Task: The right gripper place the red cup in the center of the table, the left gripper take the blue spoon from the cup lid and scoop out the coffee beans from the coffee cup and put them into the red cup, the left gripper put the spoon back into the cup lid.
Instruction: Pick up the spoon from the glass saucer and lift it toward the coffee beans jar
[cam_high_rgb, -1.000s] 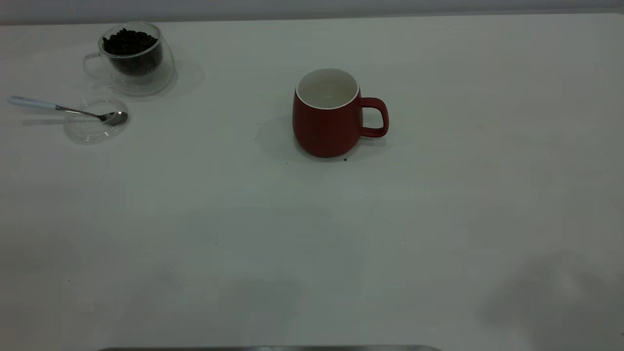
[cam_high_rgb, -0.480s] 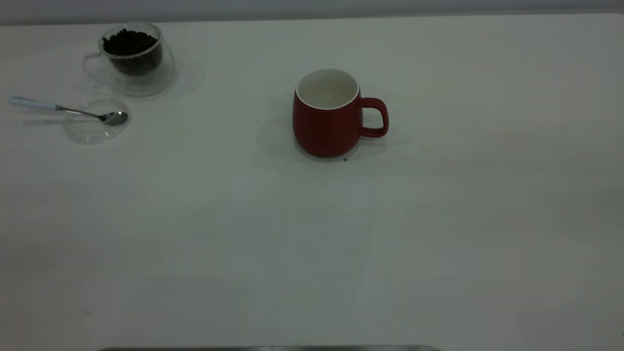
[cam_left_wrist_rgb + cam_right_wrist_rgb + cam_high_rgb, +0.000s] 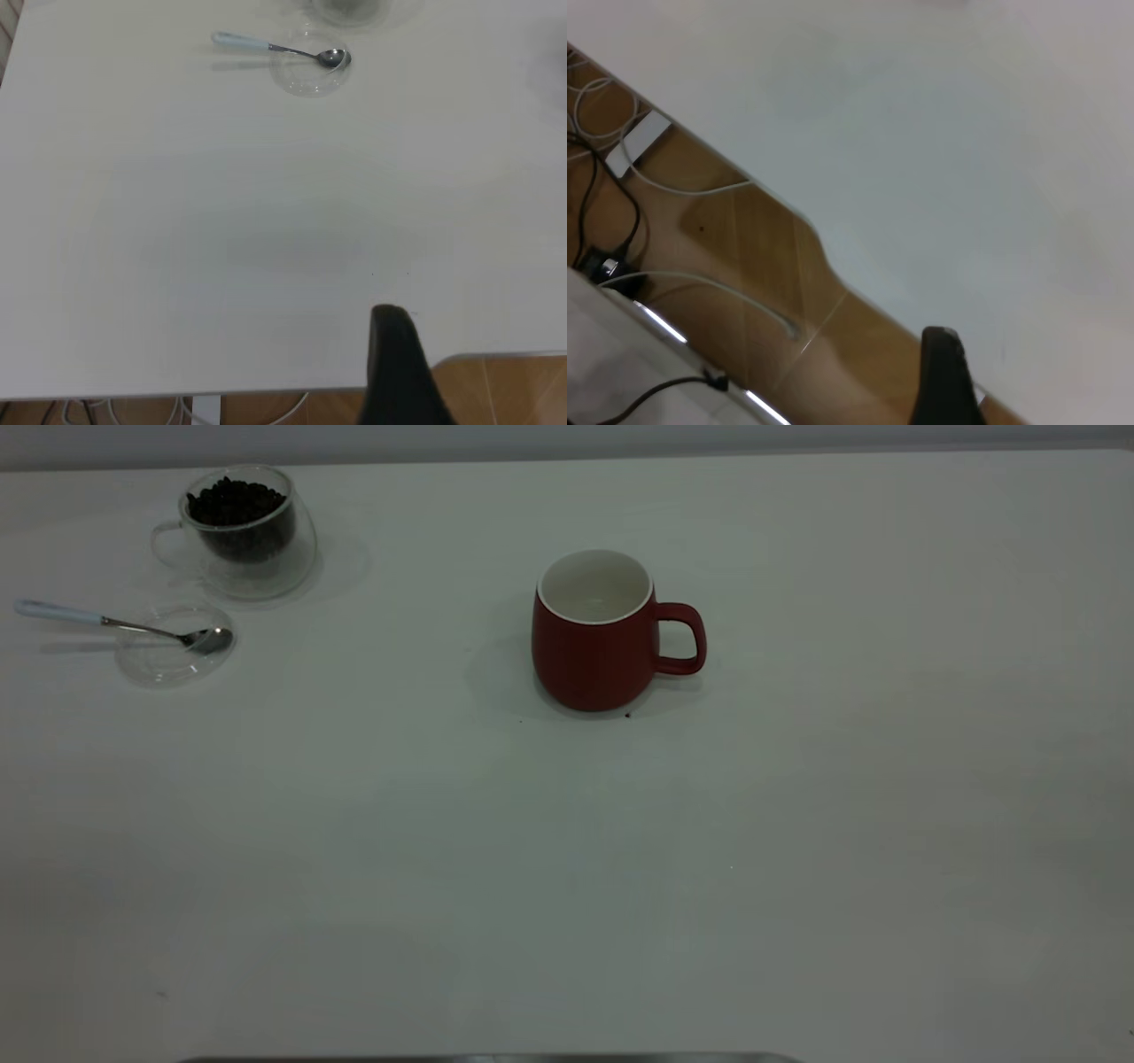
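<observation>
The red cup (image 3: 592, 646) stands upright near the middle of the table (image 3: 567, 868), handle to the right, its white inside bare. At the far left, the clear coffee cup (image 3: 244, 531) holds the coffee beans (image 3: 235, 503). In front of it lies the cup lid (image 3: 173, 657). The blue spoon (image 3: 115, 623) rests with its bowl in the lid and its handle sticking out to the left. The left wrist view shows the spoon (image 3: 266, 45) and lid (image 3: 306, 75) far from the left gripper (image 3: 394, 354), which is back at the table's near edge. The right gripper (image 3: 943, 372) hangs by the table's edge over the floor.
A dark speck (image 3: 627, 715) lies at the red cup's base. A grey strip (image 3: 487, 1058) runs along the near edge. Beyond the table's edge are a wooden floor and cables (image 3: 620, 177).
A faint shadow at the table's near right corner has faded away. The cups, lid and spoon have not moved.
</observation>
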